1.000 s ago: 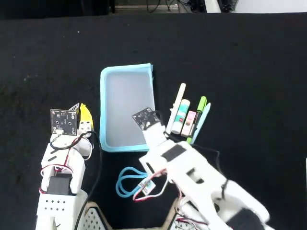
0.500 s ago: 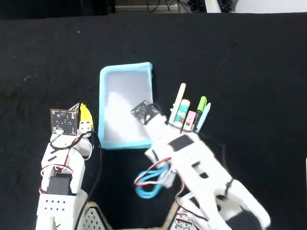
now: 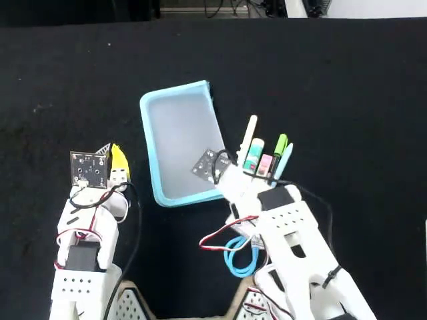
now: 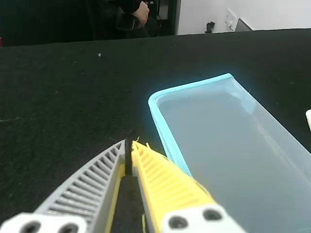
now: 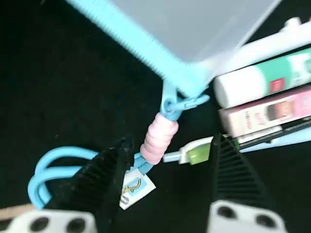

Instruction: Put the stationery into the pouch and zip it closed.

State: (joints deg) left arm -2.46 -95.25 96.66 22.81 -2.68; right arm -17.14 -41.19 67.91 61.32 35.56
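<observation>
The light-blue pouch [image 3: 180,143] lies flat and tilted on the black table, and its rim [image 4: 163,124] is seen in the left wrist view. My right gripper [image 5: 171,141] stands open at the pouch's near right corner [image 5: 189,82], its black fingers either side of the pink bead zipper pull [image 5: 158,138]. The stationery [image 3: 263,157] lies in a row just right of the pouch: a white glue stick [image 5: 262,77], a pink tube [image 5: 272,109] and a green-capped marker [image 5: 197,153]. My left gripper [image 4: 130,143] is shut and empty, left of the pouch [image 3: 111,148].
A blue cord loop [image 3: 240,257] with a small tag [image 5: 133,187] trails from the zipper pull toward the table's near edge, beside the right arm [image 3: 287,220]. The left arm [image 3: 87,227] sits at the near left. Black table surface [image 3: 333,80] stretches beyond.
The right arm swung right, and the pouch's near end shifted right with it, so the pouch now lies tilted. The blue cord loop moved right too. The left arm stayed still.
</observation>
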